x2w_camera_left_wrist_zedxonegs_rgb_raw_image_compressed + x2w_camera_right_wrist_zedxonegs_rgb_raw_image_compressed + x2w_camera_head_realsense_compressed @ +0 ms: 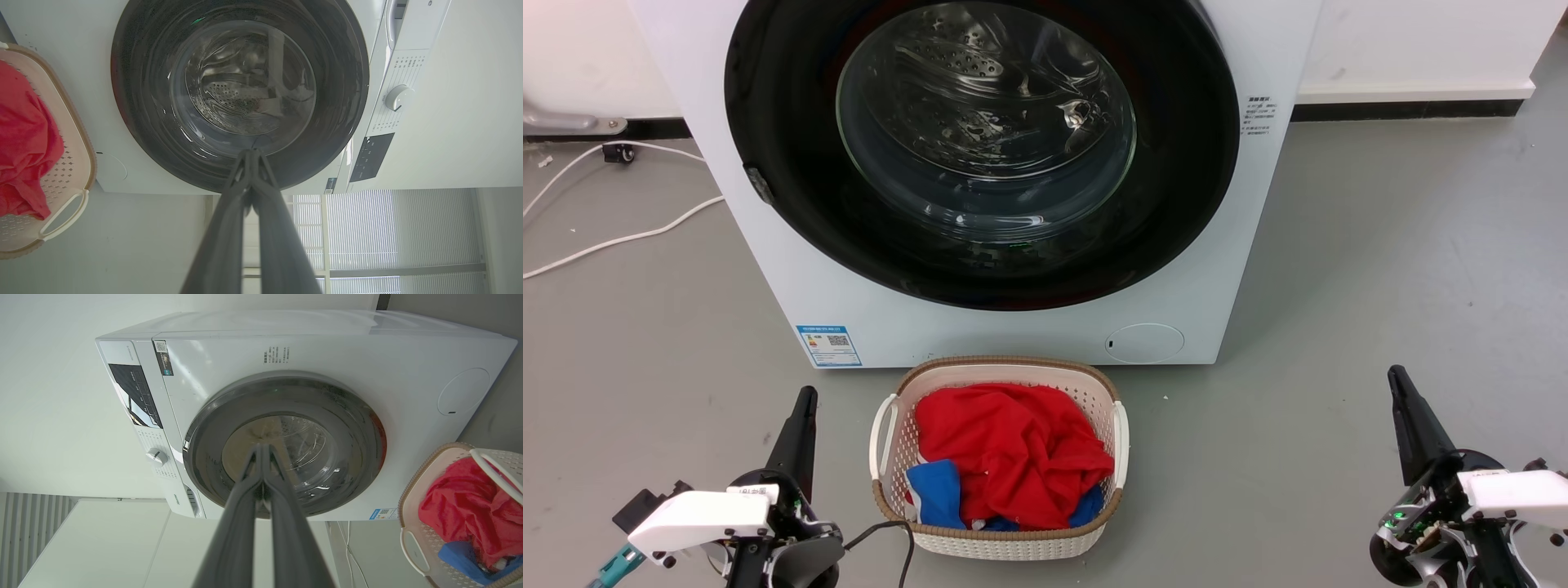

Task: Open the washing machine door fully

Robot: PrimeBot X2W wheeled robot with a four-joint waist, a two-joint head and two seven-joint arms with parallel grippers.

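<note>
Jaws pressed together on both arms, empty; washing machine door [784,122] shut and glossy. I could skid off it, or clip the basket [1005,362].

place: laundry corner | cues: white washing machine [768,278]; basket [1005,362] of clothes [1013,457]; grey floor [1380,269]; loose cables [621,241]

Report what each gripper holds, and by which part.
Nothing is held. The left gripper and the right gripper are both shut with nothing between their fingertips, and both stand clear of the door, which is closed.
</note>
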